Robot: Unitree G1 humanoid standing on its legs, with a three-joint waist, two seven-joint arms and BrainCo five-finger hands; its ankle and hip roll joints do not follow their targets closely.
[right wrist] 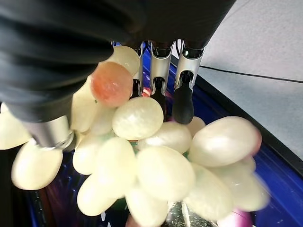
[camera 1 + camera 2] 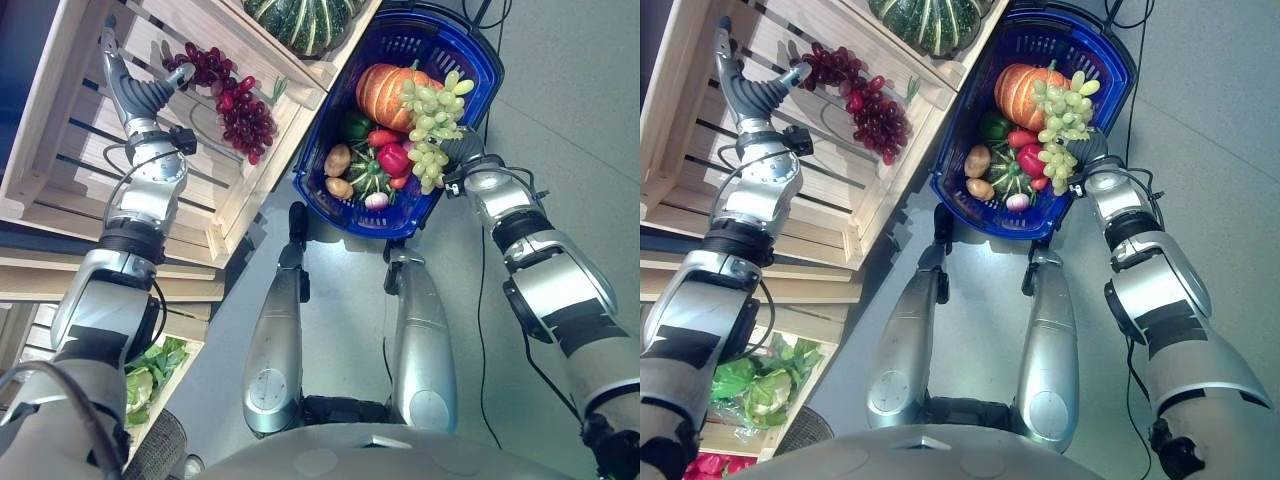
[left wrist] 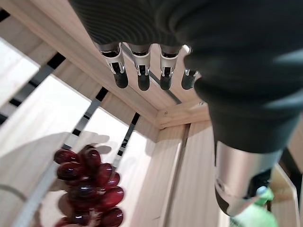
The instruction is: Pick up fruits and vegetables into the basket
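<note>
Green grapes over the basket, red grapes next.

My right hand [image 1: 142,56] has its fingers curled round the green grapes [image 2: 432,118], hanging them over the blue basket [image 2: 480,60] above the pumpkin [image 2: 385,90]. I should lower them until they rest before letting go. My left hand [image 2: 150,95], fingers straight and holding nothing, reaches into the wooden crate [image 2: 60,120] just beside the red grapes [image 2: 235,110]; best grasped from above.
</note>
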